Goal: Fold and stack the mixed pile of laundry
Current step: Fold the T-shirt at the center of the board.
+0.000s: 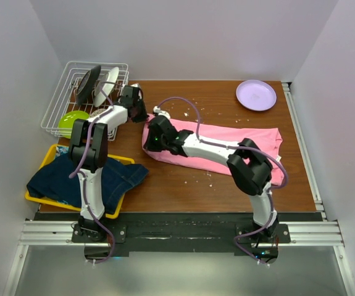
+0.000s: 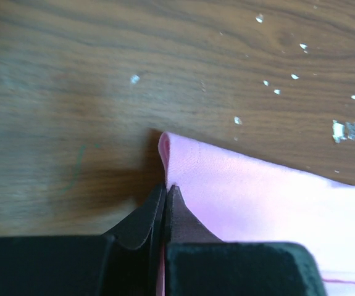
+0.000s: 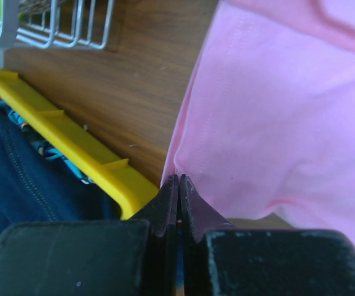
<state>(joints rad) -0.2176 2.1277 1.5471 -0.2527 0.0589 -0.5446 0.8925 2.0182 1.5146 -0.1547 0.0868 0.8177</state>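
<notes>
Lab test booth: white partition walls (image 1: pixel 183 37), aluminium rail (image 1: pixel 316 233).

Right arm (image 1: pixel 214 148) sprawls across the pink T-shirt (image 1: pixel 260 132), hiding its middle! Left arm (image 1: pixel 91 148) covers much of the denim jacket (image 1: pixel 131 176). In the right wrist view, the patterned cloth (image 3: pixel 44 150) peeks out as a mere strip, with denim running off at 8 o'clock. White specks (image 2: pixel 344 129) on the wood are too small to name.

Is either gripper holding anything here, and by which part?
Both pinch the pink T-shirt at its left end: the left gripper on the far corner's folded edge, the right gripper, apparently, on the near corner.
</notes>
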